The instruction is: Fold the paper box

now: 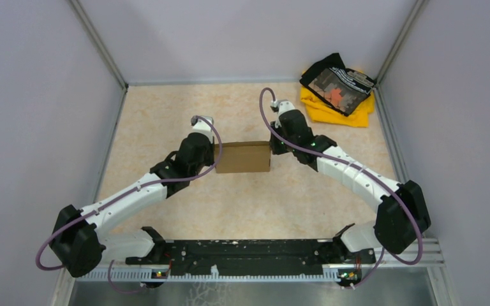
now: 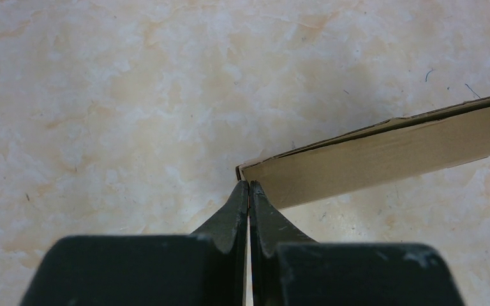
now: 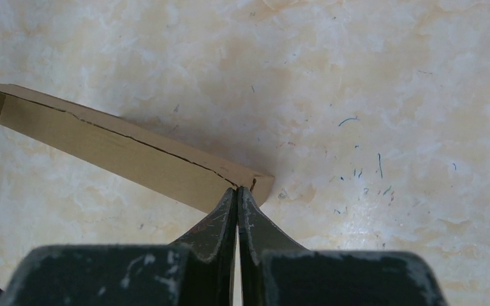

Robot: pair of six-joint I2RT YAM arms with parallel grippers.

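The paper box (image 1: 244, 157) is a plain brown cardboard piece in the middle of the table, between my two arms. My left gripper (image 1: 217, 162) is shut, and its tips (image 2: 249, 185) touch the box's left end corner (image 2: 389, 153). My right gripper (image 1: 272, 150) is shut too, with its tips (image 3: 237, 190) against the right end of the box (image 3: 121, 153). No cardboard shows plainly between either pair of fingers. A dark seam line runs along the box's upper edge in both wrist views.
A yellow and black cloth pile (image 1: 338, 89) lies at the back right corner. Grey walls with metal posts enclose the beige marbled table (image 1: 166, 115) on three sides. A black rail (image 1: 249, 255) carrying the arm bases runs along the near edge.
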